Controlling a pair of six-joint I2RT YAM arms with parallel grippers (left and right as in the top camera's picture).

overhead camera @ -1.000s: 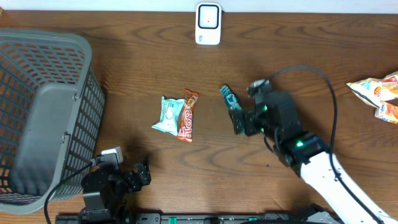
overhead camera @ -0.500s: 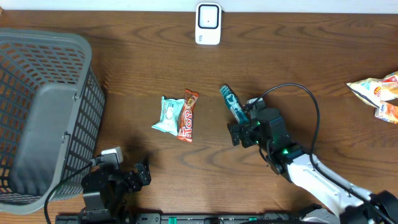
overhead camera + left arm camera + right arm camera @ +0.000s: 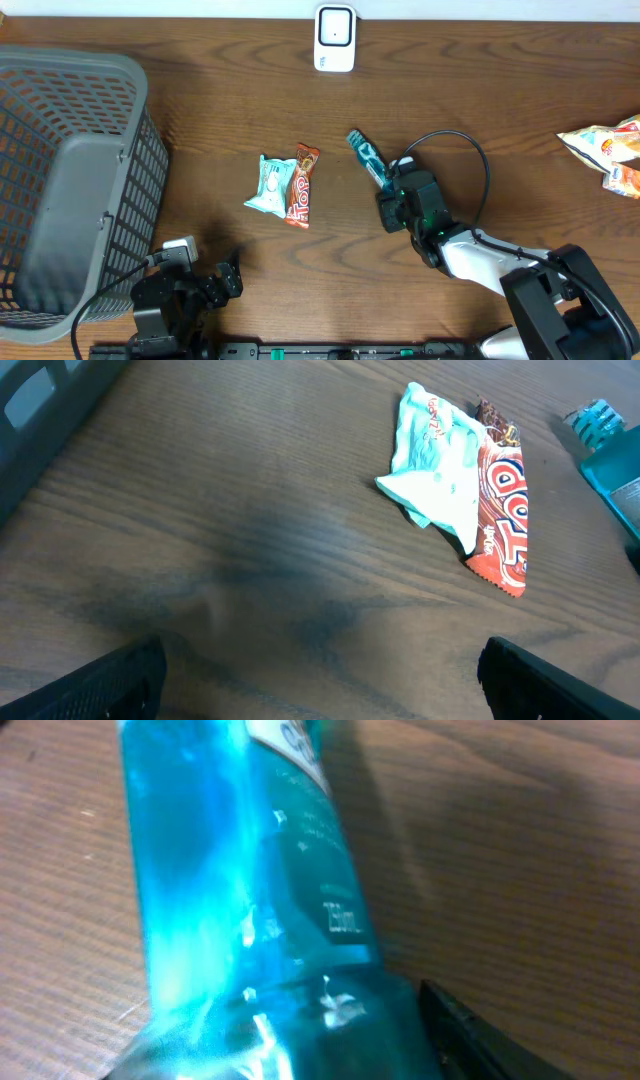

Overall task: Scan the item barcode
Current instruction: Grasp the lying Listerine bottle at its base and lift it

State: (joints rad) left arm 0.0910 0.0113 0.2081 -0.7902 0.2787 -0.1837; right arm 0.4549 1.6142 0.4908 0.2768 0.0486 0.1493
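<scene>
The item, a teal bottle [image 3: 366,158], lies slanted on the wooden table right of centre. Its lower end sits under my right gripper [image 3: 388,195]. In the right wrist view the bottle [image 3: 250,900] fills the space between the jaws of that gripper [image 3: 300,1055]. One dark finger [image 3: 480,1035] presses on its right edge and the other is hidden behind it. The white barcode scanner [image 3: 334,38] stands at the table's far edge. My left gripper [image 3: 232,275] rests open near the front edge, its fingers [image 3: 110,680] wide apart over bare wood, and the bottle's tip [image 3: 615,460] shows far right.
A mint-green wrapper [image 3: 270,185] and a red Top bar [image 3: 302,185] lie side by side mid-table. A grey mesh basket [image 3: 140,90] takes up the left side. Orange snack bags [image 3: 610,150] lie at the right edge.
My right gripper has dropped lower over the teal bottle's lower end and is closing its jaws onto it. The bottle has shifted slightly up and left. The left arm has stayed still.
</scene>
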